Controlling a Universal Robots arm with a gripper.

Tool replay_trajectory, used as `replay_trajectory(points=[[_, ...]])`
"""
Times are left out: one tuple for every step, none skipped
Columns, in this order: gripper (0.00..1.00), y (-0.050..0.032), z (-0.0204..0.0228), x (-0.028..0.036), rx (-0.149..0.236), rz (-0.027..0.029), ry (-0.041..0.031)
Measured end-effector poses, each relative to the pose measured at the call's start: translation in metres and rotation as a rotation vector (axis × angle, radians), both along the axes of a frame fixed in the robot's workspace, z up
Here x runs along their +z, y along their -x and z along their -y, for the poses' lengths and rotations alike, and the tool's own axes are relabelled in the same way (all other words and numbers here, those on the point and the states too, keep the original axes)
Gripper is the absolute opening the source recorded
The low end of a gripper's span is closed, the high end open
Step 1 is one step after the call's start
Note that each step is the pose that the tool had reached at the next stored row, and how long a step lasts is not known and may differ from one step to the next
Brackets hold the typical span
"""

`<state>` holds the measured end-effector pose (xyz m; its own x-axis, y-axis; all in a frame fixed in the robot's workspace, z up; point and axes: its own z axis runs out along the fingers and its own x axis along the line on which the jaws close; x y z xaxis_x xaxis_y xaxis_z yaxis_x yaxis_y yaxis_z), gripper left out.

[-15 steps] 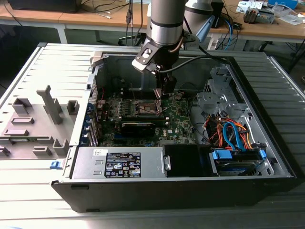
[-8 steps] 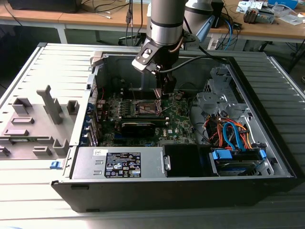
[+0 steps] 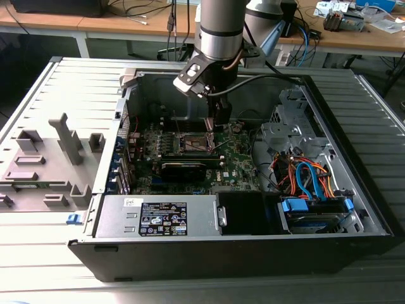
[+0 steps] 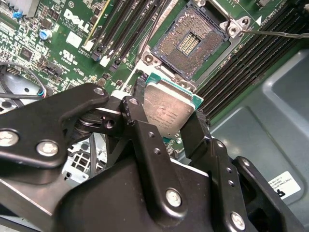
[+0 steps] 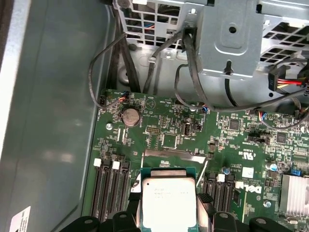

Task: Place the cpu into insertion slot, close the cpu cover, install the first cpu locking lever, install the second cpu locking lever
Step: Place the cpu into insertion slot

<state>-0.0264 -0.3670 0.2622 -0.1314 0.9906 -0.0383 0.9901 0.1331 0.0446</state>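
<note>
The cpu (image 4: 169, 112) has a silver-grey top with faint dark print and a thin teal-green border; the gripper (image 4: 166, 120) is matt black with silvery screw heads; the insertion slot (image 4: 189, 44) has a dark centre, a fine golden-grey dotted field and a silvery rim; the motherboard (image 5: 166, 123) is deep green with small white markings; the memory slots (image 5: 108, 186) are black with white end clips; the coin battery (image 5: 129, 116) is silver; the case wall (image 5: 48, 121) is plain grey; in the exterior view the cables (image 3: 310, 178) are orange, blue and red, and the power supply (image 3: 158, 218) is pale grey with a black label.
</note>
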Motion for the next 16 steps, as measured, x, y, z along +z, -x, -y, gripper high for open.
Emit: replay_trajectory(points=[[0.55,0.0,0.0,-0.0002,-0.006,0.0001,0.0003],[0.55,0.0,0.0,-0.0004,-0.014,0.0001,0.0004],[0.55,0.0,0.0,-0.0007,-0.02,0.0001,0.0004],[0.55,0.0,0.0,-0.0008,-0.023,0.0001,0.0004],[0.55,0.0,0.0,-0.001,-0.027,0.0001,0.0003],[0.55,0.0,0.0,-0.0013,-0.033,0.0,0.0004],[0.55,0.0,0.0,-0.0014,-0.037,0.0001,0.0004],[0.55,0.0,0.0,-0.0015,-0.04,0.0,0.0006],[0.55,0.0,0.0,-0.0017,-0.044,0.0,0.0006],[0.55,0.0,0.0,-0.0019,-0.051,0.0,0.0006],[0.55,0.0,0.0,-0.002,-0.055,0.0,0.0007],[0.55,0.0,-0.0001,-0.0023,-0.064,0.0001,0.0005],[0.55,0.0,-0.0001,-0.0024,-0.072,0.0001,0.0005],[0.55,0.0,0.0,-0.0024,-0.075,0.0,0.0006],[0.55,0.0,0.0,-0.0024,-0.076,0.0,0.0007],[0.55,0.0,0.0,-0.0025,-0.076,0.0,0.0006]])
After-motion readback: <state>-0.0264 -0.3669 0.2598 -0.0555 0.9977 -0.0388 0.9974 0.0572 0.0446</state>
